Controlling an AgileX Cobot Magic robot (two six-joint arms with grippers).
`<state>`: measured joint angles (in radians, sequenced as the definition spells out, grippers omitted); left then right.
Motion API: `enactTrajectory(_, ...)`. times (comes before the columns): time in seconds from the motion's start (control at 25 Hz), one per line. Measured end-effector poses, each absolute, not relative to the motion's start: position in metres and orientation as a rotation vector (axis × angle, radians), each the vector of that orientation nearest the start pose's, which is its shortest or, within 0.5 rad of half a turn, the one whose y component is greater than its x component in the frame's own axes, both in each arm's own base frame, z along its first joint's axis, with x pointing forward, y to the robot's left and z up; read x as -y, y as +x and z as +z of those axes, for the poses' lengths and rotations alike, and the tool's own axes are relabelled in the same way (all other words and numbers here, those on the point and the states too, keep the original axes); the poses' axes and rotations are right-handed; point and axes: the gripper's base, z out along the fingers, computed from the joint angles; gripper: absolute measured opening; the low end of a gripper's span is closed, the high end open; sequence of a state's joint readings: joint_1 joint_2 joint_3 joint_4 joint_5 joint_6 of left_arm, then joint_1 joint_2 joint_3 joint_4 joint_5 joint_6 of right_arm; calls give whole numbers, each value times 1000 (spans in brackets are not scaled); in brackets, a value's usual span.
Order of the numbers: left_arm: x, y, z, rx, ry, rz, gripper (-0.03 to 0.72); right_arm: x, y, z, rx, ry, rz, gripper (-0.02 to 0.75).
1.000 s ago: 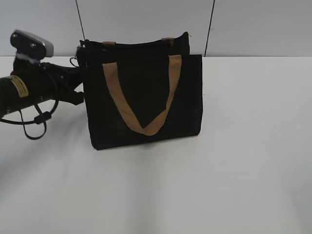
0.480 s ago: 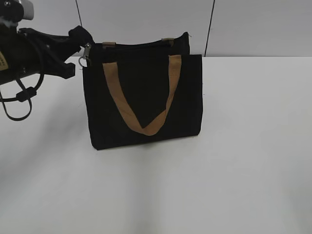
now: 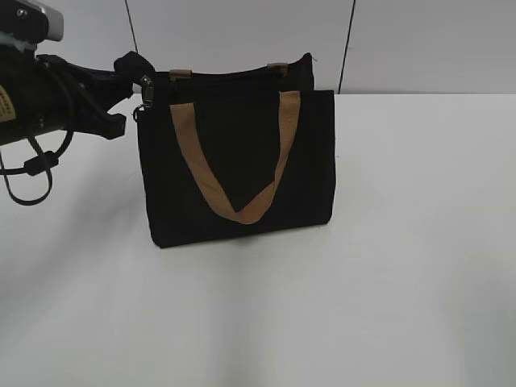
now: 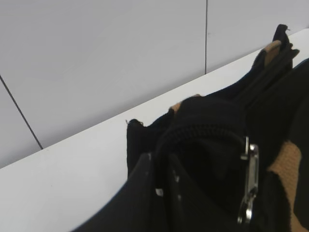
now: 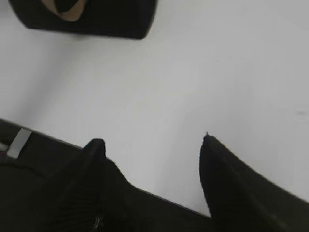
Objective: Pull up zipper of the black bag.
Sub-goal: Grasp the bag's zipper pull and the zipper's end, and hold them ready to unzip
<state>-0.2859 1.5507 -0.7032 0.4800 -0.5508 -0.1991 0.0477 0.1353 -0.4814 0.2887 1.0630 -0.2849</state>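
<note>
Now: left gripper (image 3: pixel 139 74) raised | seemingly pinching zipper (image 3: pixel 147 90) | right gripper (image 5: pixel 152 145) spread.

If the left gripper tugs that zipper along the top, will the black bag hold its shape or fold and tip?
The black bag stands upright unsupported, so the fabric seems fairly stiff. Its top edge bows near the left gripper, so it would probably flex locally. Nothing else holds it; the right gripper hangs open, away from it. A pull on the zipper may slide or tip it.
</note>
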Motion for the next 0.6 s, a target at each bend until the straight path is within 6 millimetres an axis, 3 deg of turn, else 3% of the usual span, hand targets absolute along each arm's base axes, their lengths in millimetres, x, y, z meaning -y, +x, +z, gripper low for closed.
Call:
enactTrajectory(0.24, 109, 294, 232, -1710, 609, -269, 19, -44, 60, 295, -2134, -565, 417, 465)
enactTrajectory(0.6, 105, 288, 249, -1681, 576, -258, 19, -69, 148, 315, -2079, -783, 659, 465)
